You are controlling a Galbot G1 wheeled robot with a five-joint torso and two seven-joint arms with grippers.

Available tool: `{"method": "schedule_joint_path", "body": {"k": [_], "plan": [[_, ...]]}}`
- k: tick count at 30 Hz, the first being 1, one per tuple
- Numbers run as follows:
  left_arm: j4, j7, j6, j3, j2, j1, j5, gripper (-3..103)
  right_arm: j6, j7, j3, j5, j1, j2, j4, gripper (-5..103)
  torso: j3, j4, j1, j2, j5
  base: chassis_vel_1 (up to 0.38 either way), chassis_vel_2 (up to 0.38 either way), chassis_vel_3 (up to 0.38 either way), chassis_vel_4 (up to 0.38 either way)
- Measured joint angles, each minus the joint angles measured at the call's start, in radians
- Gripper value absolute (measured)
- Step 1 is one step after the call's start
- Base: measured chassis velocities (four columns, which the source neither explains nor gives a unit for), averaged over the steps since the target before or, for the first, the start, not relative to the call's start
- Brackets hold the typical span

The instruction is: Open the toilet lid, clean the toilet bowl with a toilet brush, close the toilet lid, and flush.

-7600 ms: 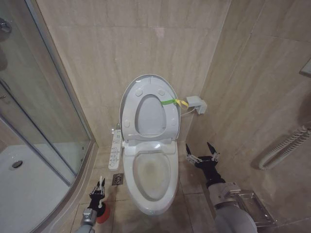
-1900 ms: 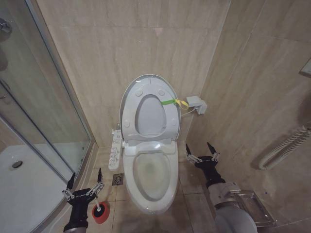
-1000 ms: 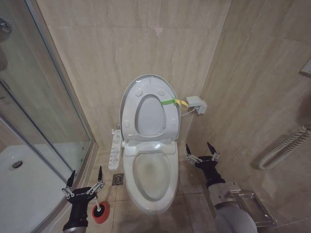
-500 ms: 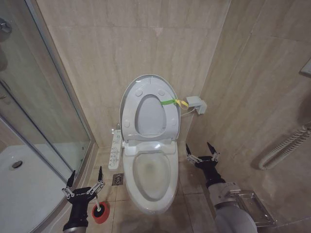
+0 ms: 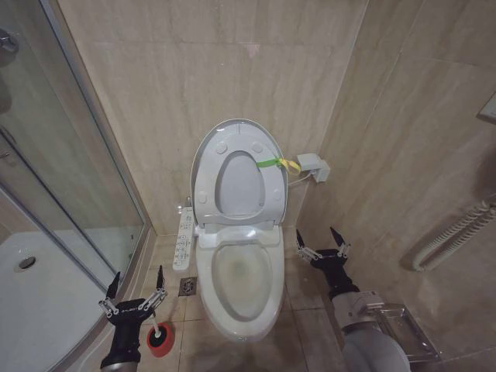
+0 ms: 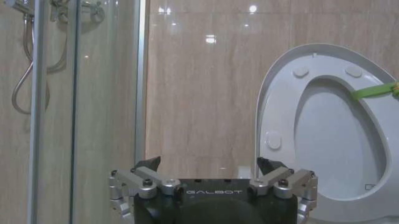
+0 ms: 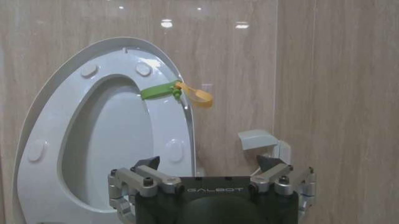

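Red cup holder with the toilet brush (image 5: 159, 338) stands on the floor, released, unlike seconds ago. Left gripper (image 5: 132, 294) hovers just above, empty, fingers spread. Toilet lid (image 5: 239, 172) remains upright over the toilet bowl (image 5: 239, 280). Right gripper (image 5: 319, 241) unmoved, wide open, empty.

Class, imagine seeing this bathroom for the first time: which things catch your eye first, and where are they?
The toilet lid stands raised against the back wall, leaving the stained toilet bowl below it exposed. Left of the bowl, the left gripper, jaws open, hovers beside the toilet brush in its red holder on the floor. The right gripper waits open on the bowl's other side.
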Motion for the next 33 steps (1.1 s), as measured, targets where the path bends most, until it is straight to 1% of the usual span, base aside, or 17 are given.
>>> {"method": "schedule_joint_path", "body": {"k": [16,17,18,19,20,21,22,24,26,33], "plan": [[0.000,0.000,0.000,0.000,0.000,0.000,0.000,100,0.003,0.002,0.000,-0.004,-0.002,0.001,-0.003,100,0.000,0.0001,0.000,0.000,-0.0001,0.000,0.000,0.000,0.000],[0.000,0.000,0.000,0.000,0.000,0.000,0.000,100,0.014,0.011,0.001,-0.017,-0.010,0.004,-0.016,100,0.000,0.0005,0.000,0.000,-0.0004,0.000,0.000,0.000,0.000],[0.000,0.000,0.000,0.000,0.000,0.000,0.000,100,0.042,0.038,0.005,-0.053,-0.034,0.013,-0.056,100,0.000,0.0007,0.000,0.000,-0.0007,0.000,0.000,0.000,0.000],[0.000,0.000,0.000,0.000,0.000,0.000,0.000,100,0.042,0.038,0.005,-0.053,-0.034,0.013,-0.056,100,0.000,0.0007,0.000,0.000,-0.0007,0.000,0.000,0.000,0.000],[0.000,0.000,0.000,0.000,0.000,0.000,0.000,100,0.072,0.072,0.008,-0.098,-0.072,0.026,-0.113,100,0.000,-0.0010,0.000,0.000,0.0007,0.000,0.000,0.000,0.000],[0.000,0.000,0.000,0.000,0.000,0.000,0.000,100,0.095,0.083,0.007,-0.115,-0.084,0.029,-0.127,100,0.000,-0.0007,0.000,0.000,0.0006,0.000,0.000,0.000,0.000],[0.000,0.000,0.000,0.000,0.000,0.000,0.000,100,0.114,0.084,0.005,-0.124,-0.092,0.030,-0.132,100,0.000,-0.0003,0.000,0.000,-0.0003,0.000,0.000,0.000,0.000],[0.000,0.000,0.000,0.000,0.000,0.000,0.000,100,0.129,0.081,-0.003,-0.130,-0.100,0.031,-0.135,100,0.000,-0.0005,0.000,0.000,-0.0002,0.000,0.000,0.000,0.000],[0.000,0.000,0.000,0.000,0.000,0.000,0.000,100,0.149,0.072,-0.016,-0.132,-0.101,0.033,-0.134,100,0.000,0.0002,0.000,0.000,0.0000,0.000,0.000,0.000,0.000],[0.000,0.000,0.000,0.000,0.000,0.000,0.000,100,0.168,0.048,-0.032,-0.120,-0.070,0.046,-0.123,100,0.000,0.0001,0.000,0.000,0.0000,0.000,0.000,0.000,0.000]]}}
